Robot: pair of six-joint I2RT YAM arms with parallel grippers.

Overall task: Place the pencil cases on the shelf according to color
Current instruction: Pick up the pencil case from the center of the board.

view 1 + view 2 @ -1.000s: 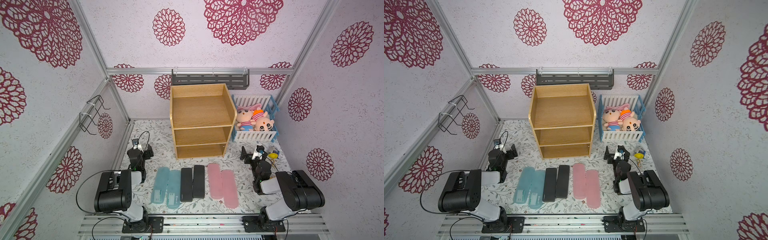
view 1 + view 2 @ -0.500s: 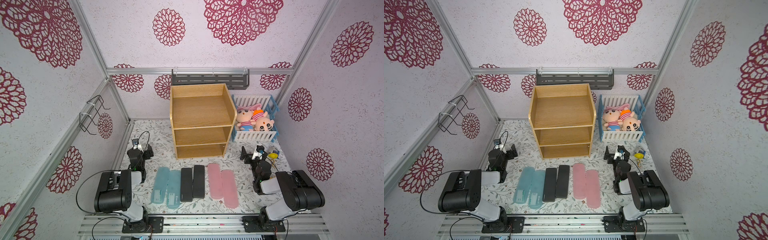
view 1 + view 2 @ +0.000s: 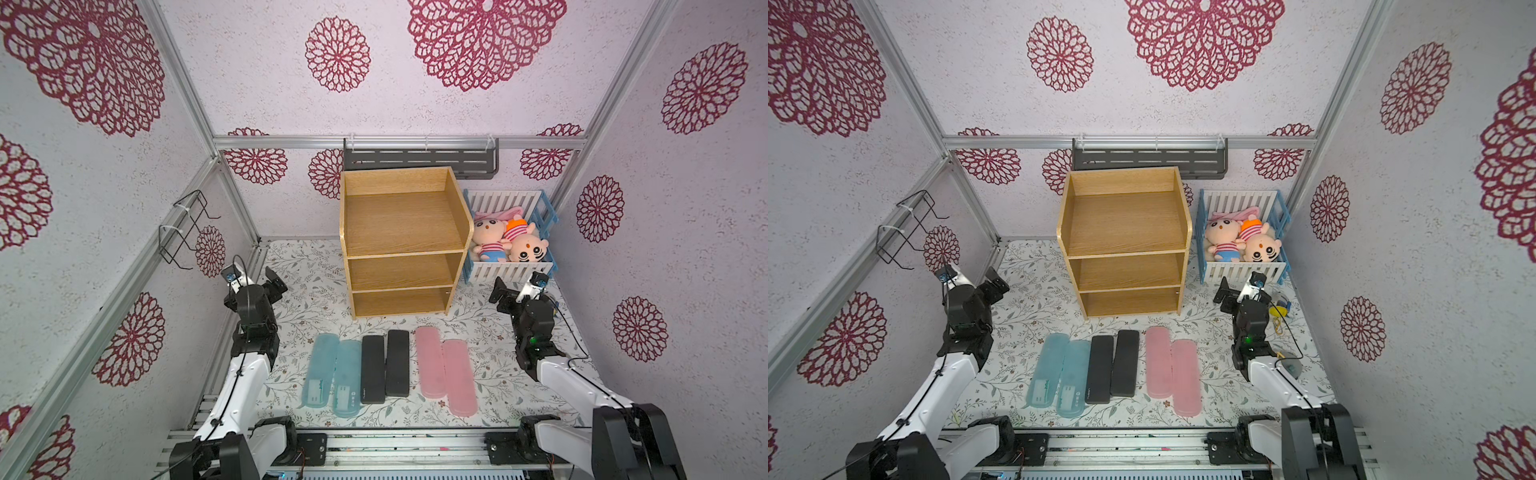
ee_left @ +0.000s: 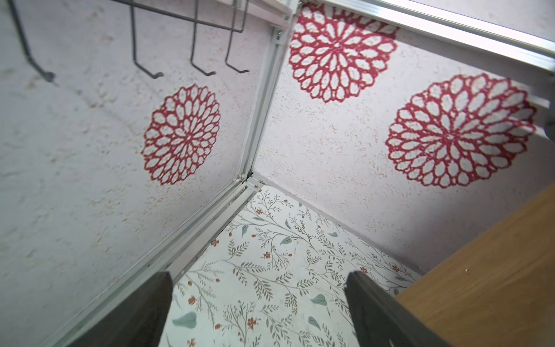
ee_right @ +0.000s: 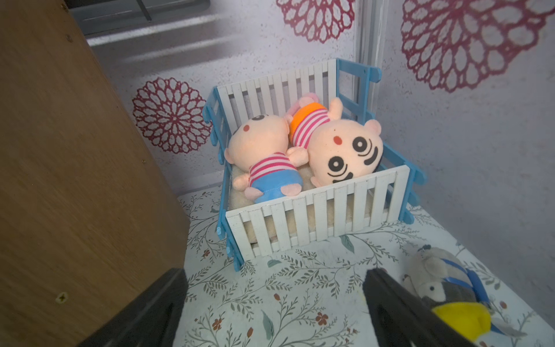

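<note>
1. The left tool (image 4: 259, 275) hangs above the left edge of the surface (image 3: 307, 307), pointing toward the far-left corner. Its jaws are spread wide with nothing between them. A wire rack (image 3: 183, 232) is fixed to the left wall above it.
2. The light blue pencil cases (image 3: 319, 370) lie flat on the near part of the surface. They lie side by side and touching, with their length running near to far. Their white labels are at the near ends, and the right one sits a little nearer than the left.
3. The black pencil cases (image 3: 372, 369) lie just to the right, also a touching pair. The left black one is just beside the right blue one.
4. The shelf (image 3: 403, 220) stands upright at the far middle of the surface, its open front facing the near side. A dark grey wall rack (image 3: 419, 160) hangs on the far wall behind it. All six cases lie on the surface in front of the shelf, with a strip of bare surface between them and it.
5. The pink pencil cases (image 3: 430, 361) lie right of the black pair, across a narrow gap. They touch each other, and the right one sits nearer.
6. The right tool (image 5: 276, 272) hangs above the right side of the surface, right of the shelf. Its jaws are spread wide and it grips nothing.
7. The white-and-blue crib (image 3: 509, 272) stands at the far right, beside the shelf, with two plush toys (image 5: 330, 144) lying in it. A small grey plush toy (image 5: 444, 279) lies on the surface just beside the right tool.
</note>
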